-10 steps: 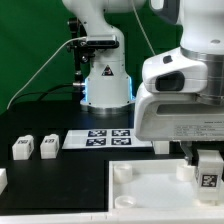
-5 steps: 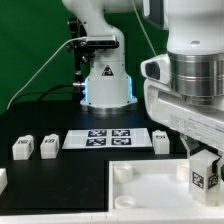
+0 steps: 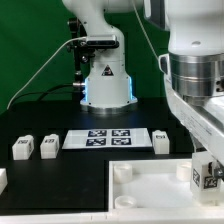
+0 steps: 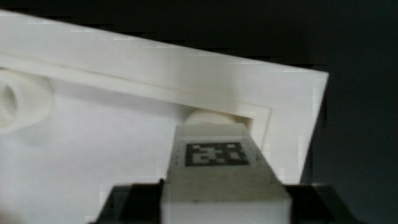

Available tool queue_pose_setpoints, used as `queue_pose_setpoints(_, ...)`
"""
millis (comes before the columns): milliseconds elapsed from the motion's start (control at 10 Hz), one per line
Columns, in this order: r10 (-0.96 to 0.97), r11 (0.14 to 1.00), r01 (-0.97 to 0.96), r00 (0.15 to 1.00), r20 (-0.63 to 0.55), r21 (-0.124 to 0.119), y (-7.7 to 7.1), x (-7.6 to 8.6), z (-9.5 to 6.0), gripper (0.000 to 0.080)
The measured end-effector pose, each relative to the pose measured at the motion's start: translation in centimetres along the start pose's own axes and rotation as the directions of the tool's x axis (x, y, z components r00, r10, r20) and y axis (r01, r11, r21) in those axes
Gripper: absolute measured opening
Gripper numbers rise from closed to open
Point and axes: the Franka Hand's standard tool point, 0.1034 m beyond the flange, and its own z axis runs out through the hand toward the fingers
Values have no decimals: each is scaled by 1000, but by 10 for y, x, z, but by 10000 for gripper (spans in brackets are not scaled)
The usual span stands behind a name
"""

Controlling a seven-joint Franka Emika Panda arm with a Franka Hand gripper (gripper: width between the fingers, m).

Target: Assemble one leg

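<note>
My gripper (image 3: pixel 208 178) is shut on a leg (image 3: pixel 207 176), a small white block with a black-and-white marker. It holds the leg upright at the corner of the large white square base (image 3: pixel 145 190) on the exterior view's right. In the wrist view the leg (image 4: pixel 217 150) runs between my dark fingers (image 4: pixel 135 206) and its far end meets the base's raised corner rim (image 4: pixel 267 95). A round socket (image 4: pixel 15 100) shows at that view's edge. Whether the leg's tip sits in a socket is hidden.
Two loose legs (image 3: pixel 22 147) (image 3: pixel 47 146) stand on the black table at the exterior view's left, and another (image 3: pixel 160 140) stands beside the marker board (image 3: pixel 105 138). A white part (image 3: pixel 2 179) shows at the left edge. The robot's base (image 3: pixel 105 85) stands behind.
My wrist has turned about its own axis while still holding the leg. The leg has stayed at the base's right corner and sunk slightly.
</note>
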Motion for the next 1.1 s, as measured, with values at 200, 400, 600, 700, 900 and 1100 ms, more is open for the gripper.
queue_pose_setpoints(200,27,999,-27,1000,0,32,4,-3,0,294)
queue_pose_setpoints(400,14,999,-14,1000,0,30,5,-4,1,484)
queue_pose_setpoints(600,-304,953,304,953,-8,14,6,2,2,614)
queue_pose_setpoints(700,-503,864,503,864,3,-8,6,7,1,642)
queue_pose_setpoints(900,-769,639,769,639,9,-13,0,9,-2,648)
queue_pose_setpoints(1100,-873,488,873,488,10,-13,0,10,-2,649)
